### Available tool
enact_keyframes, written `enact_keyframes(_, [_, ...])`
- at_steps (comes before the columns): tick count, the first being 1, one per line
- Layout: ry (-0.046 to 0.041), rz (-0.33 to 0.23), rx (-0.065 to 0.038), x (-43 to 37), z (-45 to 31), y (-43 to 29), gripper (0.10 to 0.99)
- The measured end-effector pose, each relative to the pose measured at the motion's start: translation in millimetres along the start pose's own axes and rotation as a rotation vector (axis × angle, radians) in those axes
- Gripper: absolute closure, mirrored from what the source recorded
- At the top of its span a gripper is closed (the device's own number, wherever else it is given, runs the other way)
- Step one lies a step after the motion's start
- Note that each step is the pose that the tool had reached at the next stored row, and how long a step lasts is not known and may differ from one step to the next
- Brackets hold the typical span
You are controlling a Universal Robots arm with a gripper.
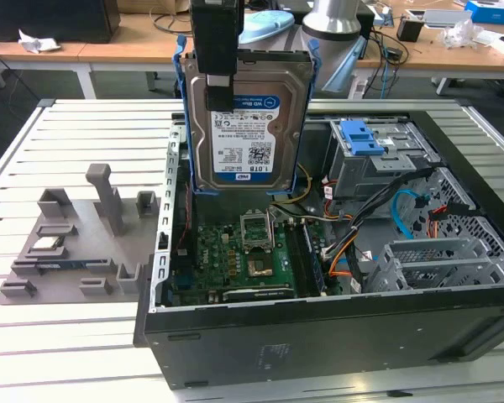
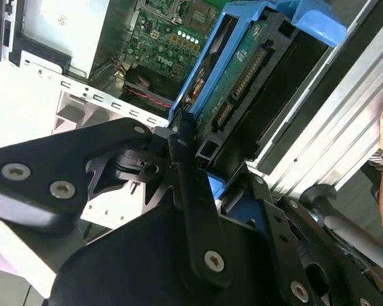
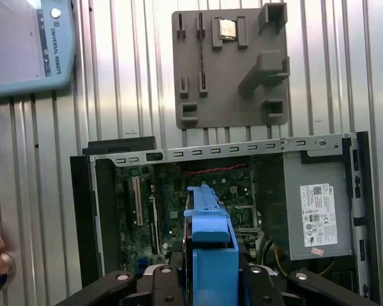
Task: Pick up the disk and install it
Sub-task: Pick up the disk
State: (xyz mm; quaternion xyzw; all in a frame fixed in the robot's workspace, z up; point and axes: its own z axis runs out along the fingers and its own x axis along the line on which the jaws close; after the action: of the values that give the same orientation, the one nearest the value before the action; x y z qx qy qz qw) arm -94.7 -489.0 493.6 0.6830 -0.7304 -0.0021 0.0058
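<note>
- Disk (image 1: 244,126) first: where is it?
- Hanging upright over the open computer case (image 1: 319,323), clipped in its blue frame, with the label side facing the exterior view.
- And the claw?
- The gripper (image 1: 217,82) is clamped on the disk's top edge. Its fingers (image 2: 185,185) pinch the frame, and in the second wrist view the green circuit side shows just past them.
- What's straight below?
- The motherboard (image 1: 227,252). The first wrist view looks down along the blue frame onto it. I can't tell whether the disk's lower edge sits below the case rim.
- Further out?
- Inside the case, toward the exterior view's right, is the grey drive bay (image 1: 365,172) with its blue handle, apart from the disk. The power supply box (image 3: 316,210) fills one corner of the case. Outside, on the slatted metal table (image 1: 92,134), a grey fixture plate (image 1: 67,243) lies beside the case on the exterior view's left. Wooden benches (image 1: 109,52) stand behind.
</note>
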Motion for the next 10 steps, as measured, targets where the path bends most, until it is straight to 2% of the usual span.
enact_keyframes(1, [0.0000,0.000,0.000,1.3,0.0,-0.3,0.718])
enact_keyframes(2, [-0.0001,0.000,0.000,10.3,0.1,-2.8,0.718])
enact_keyframes(4, [-0.0001,0.000,0.000,19.7,0.1,-5.2,0.718])
enact_keyframes(10, [0.0000,0.000,0.000,29.8,0.2,-8.5,0.718])
